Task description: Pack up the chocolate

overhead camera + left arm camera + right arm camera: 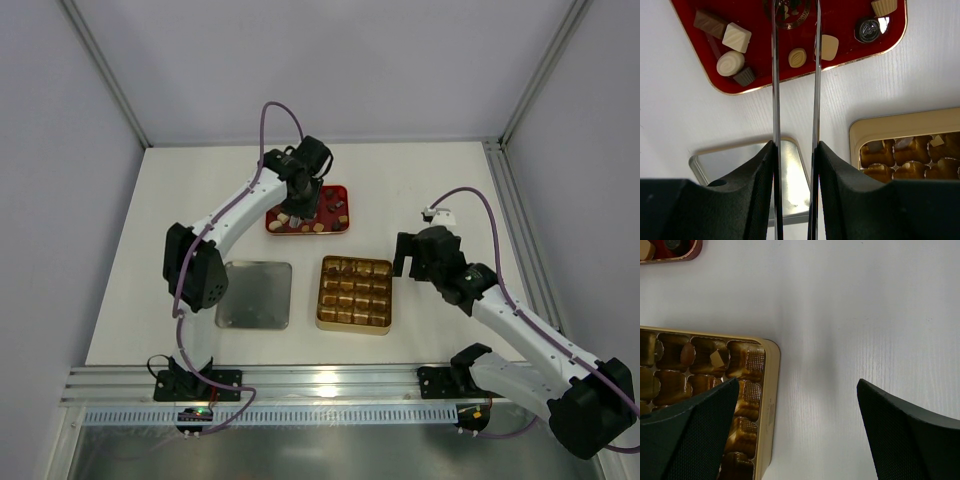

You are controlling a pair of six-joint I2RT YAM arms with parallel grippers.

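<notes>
The chocolate (735,47) lies as several dark, tan and cream pieces in a small red tray (850,50), also seen from above (340,222). My left gripper (300,205) hangs over that tray. Two long thin metal blades (773,100) run out from its fingers, and the tray's round printed emblem (792,16) sits between them at the frame's top edge; the tips are cut off. The gold tin (355,294) of cells holds a few pieces (716,359). My right gripper (415,255) is open and empty beside the tin's right edge (771,405).
A flat silver tin lid (255,294) lies left of the gold tin and shows under the left fingers (790,180). Grey walls and metal posts close in the white table. An aluminium rail runs along the near edge.
</notes>
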